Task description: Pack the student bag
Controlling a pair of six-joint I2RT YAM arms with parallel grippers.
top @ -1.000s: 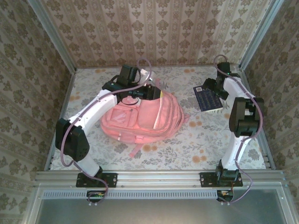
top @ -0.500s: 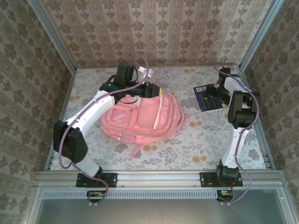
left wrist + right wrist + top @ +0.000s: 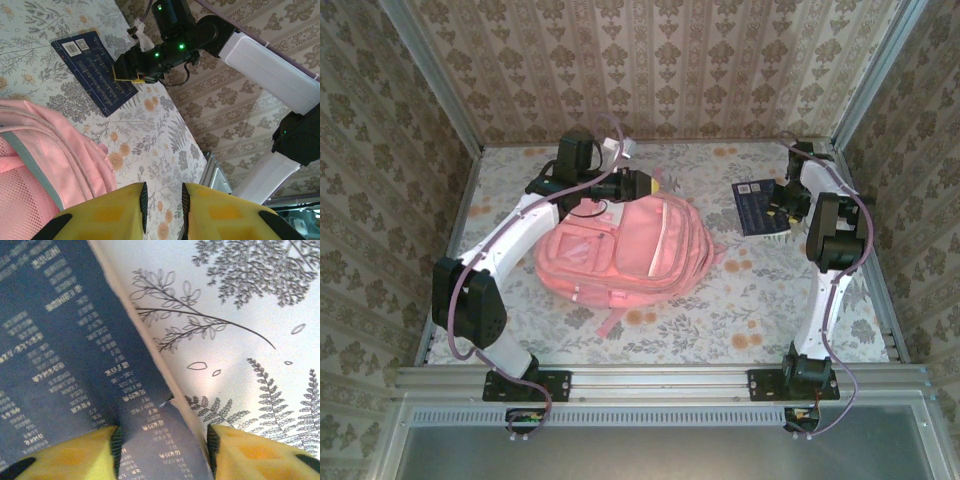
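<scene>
Pink student bag [image 3: 620,250] lies just beside left jaws.

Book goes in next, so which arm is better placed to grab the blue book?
Right. The right fingers straddle the book's edge; the left fingers hover by the student bag's top, away from it.

Left arm [image 3: 515,232], left of top frame: white rounded shells, bulky black joint housings. Right arm [image 3: 820,312], right of top frame: same white-and-black build. Thin purple cable [image 3: 456,325] runs along each arm, looping loose near joints. Black base plates [image 3: 525,385] at bottom. Left gripper [image 3: 162,200], bottom of left wrist frame: yellow fingers [image 3: 110,215], black inner pads, black corner patches. Right gripper [image 3: 162,442]: same yellow, same black pads. Green lights [image 3: 159,54] dot black wrist at top of left wrist frame.
</scene>
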